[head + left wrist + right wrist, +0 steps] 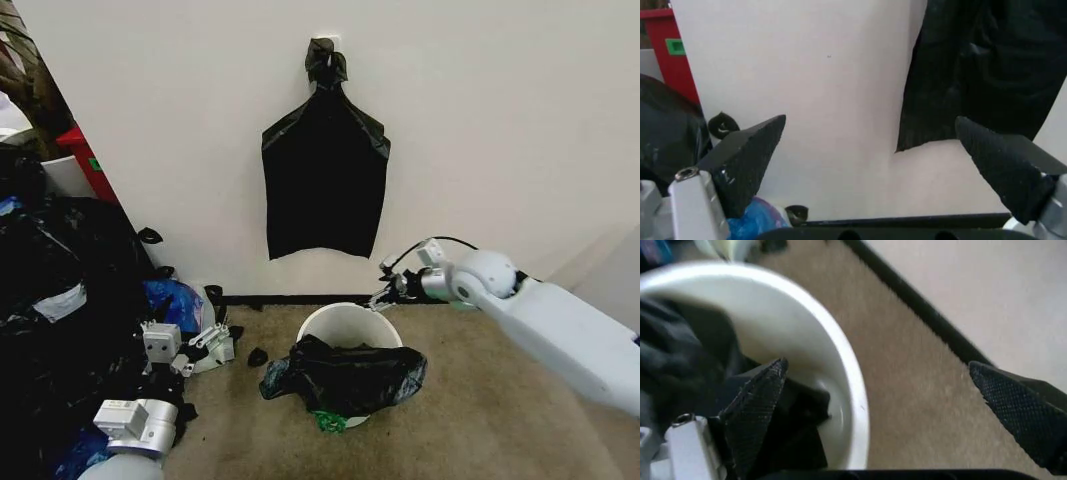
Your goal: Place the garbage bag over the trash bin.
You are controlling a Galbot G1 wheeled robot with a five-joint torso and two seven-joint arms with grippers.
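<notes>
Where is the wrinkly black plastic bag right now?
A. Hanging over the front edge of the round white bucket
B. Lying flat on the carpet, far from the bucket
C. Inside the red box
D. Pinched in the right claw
A: the wrinkly black plastic bag droops over the near rim of the round white bucket, while the right claw is open at the far rim.

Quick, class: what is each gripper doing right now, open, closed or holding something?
Left gripper: open, holding nothing, facing the wall.
Right gripper: open, holding nothing, at the bin's rim.
</notes>
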